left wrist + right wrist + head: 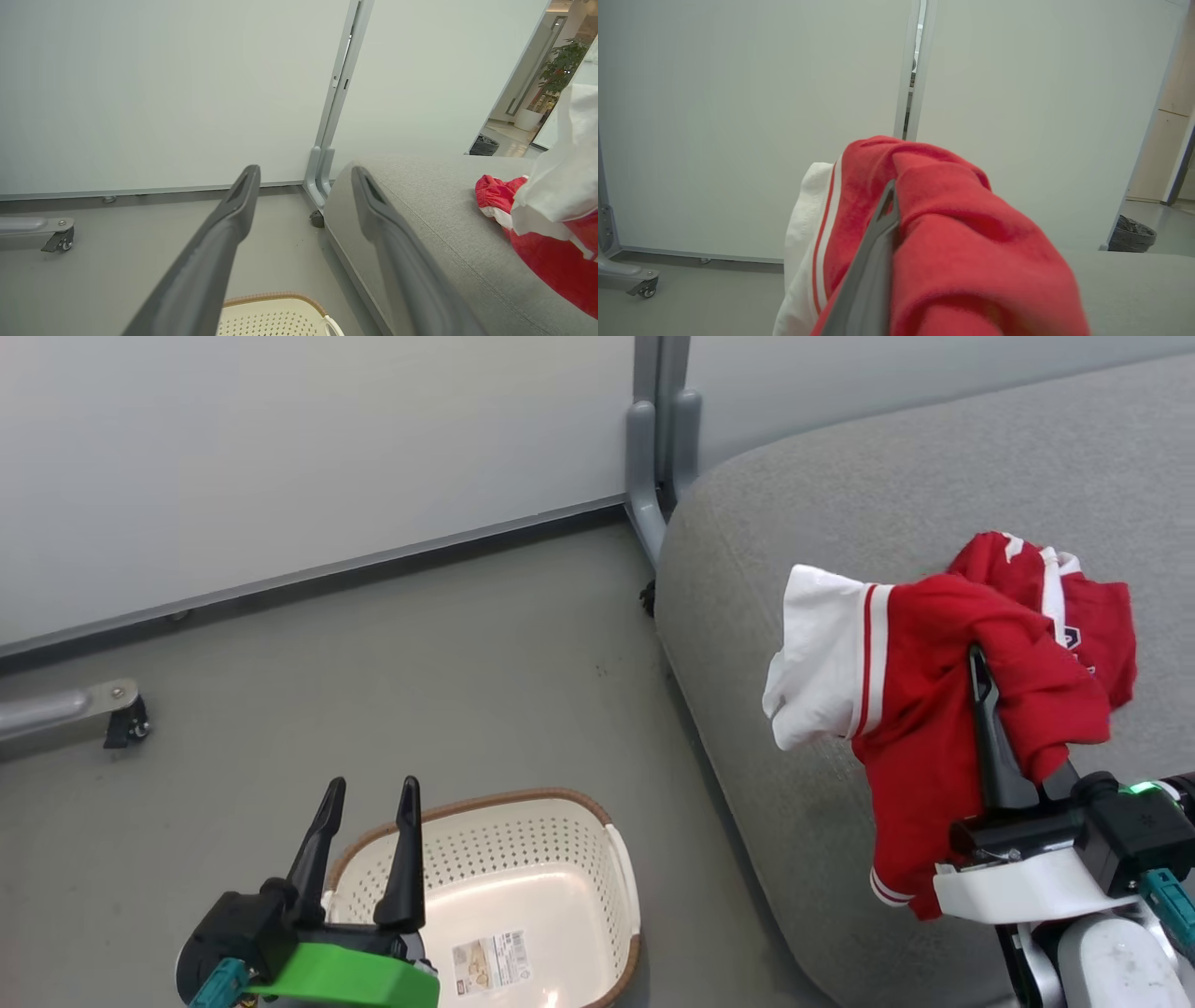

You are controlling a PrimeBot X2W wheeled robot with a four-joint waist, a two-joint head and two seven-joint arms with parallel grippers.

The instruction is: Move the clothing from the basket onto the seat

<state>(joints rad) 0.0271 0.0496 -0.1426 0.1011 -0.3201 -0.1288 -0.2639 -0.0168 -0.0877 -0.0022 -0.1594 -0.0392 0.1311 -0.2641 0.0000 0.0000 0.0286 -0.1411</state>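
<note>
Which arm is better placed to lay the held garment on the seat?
Right. The right pincer holds the red garment above the seat; the left pincer is open and empty, down by the basket.

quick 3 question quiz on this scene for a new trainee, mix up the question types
1. Fill in: the fingers of the left gripper stand ___ (open or shut).
2. Which gripper holds the clothing above the seat?
A. left gripper
B. right gripper
C. neither
3. True or false: the basket has red fabric lying in it.

Key: 1 open; 2 B; 3 false.
</note>
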